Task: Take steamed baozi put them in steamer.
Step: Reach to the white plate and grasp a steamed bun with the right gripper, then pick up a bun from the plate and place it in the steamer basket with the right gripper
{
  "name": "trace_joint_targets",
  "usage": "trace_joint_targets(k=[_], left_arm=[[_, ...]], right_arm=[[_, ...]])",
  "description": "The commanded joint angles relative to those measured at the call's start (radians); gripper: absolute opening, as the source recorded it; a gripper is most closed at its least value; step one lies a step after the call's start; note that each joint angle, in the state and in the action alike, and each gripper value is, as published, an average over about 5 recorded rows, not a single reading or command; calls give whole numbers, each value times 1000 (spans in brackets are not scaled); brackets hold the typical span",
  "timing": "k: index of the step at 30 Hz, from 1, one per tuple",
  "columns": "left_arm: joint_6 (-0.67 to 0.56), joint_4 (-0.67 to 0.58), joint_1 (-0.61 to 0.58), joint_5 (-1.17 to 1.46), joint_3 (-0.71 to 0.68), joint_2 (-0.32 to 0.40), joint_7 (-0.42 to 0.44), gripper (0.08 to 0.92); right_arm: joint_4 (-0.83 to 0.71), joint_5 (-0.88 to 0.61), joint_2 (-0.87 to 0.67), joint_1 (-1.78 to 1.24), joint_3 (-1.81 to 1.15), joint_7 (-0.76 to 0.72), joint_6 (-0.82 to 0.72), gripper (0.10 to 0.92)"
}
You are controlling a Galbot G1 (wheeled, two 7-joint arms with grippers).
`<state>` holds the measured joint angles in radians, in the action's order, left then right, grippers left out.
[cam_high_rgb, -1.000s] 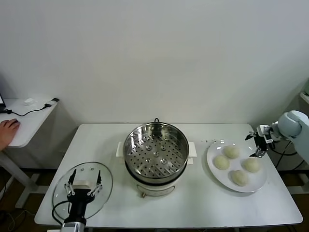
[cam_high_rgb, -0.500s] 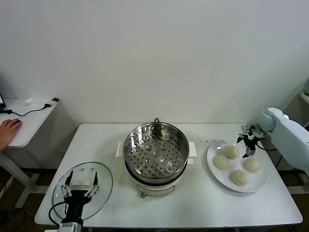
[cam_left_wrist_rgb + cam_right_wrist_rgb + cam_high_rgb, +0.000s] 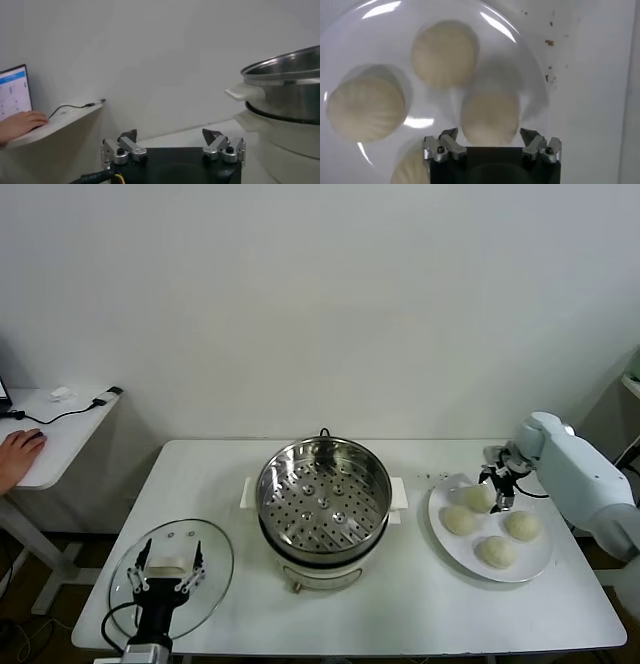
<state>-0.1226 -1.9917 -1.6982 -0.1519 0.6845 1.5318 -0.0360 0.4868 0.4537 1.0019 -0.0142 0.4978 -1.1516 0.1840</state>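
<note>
Now the steamer [image 3: 323,500] stands at the middle of the white table [image 3: 420,604], its shiny perforated basket holding nothing. All four steamed baozi [image 3: 479,497] lie on a white plate [image 3: 445,544] to the robot's right of the steamer, well apart from it, grouped close together on the plate.

The right pincer [image 3: 497,488] hangs directly over the bun at the far edge of the plate, on the side nearest the wall. In the right wrist view its fingers [image 3: 451,138] stand wide, one to each side of that bun [image 3: 490,118], with nothing gripped between them.

The left pincer [image 3: 167,569] hovers over a round glass lid [image 3: 215,556] lying flat at the near left corner of the table; its jaws are spread wide and hold nothing.

A hand [image 3: 17,452] rests on a small side table [image 3: 60,439] at far left.
</note>
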Motion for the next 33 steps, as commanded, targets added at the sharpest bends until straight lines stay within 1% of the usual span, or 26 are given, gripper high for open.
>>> trace_joint_targets(k=[1,6,10,16,20,24,27,33], left_arm=[[0,-1,-1,-1,1,-1,-1,823],[-2,0,-8,0,3,0,-3,823],[-4,1,-11,0,2,0,-4,823],[-5,-1,-14,0,2,1,-5,823],[-6,-2,-18,0,2,1,-6,823],[-6,-4,-19,0,2,0,-6,823],[-5,-6,-21,-1,2,0,-6,823],[-6,-10,-30,-6,0,2,-7,823]], right_arm=[[-41,38,33,-5,-36,-1,17,776],[-41,36,27,6,-36,-15,16,649],[-36,32,19,13,-36,-25,17,601],[-23,18,7,16,-36,-34,18,586],[17,-9,-16,22,-28,-43,25,581],[152,-95,-66,81,73,-74,60,577],[257,-156,-88,205,199,-109,121,577],[413,-285,-55,505,473,-159,212,579]])
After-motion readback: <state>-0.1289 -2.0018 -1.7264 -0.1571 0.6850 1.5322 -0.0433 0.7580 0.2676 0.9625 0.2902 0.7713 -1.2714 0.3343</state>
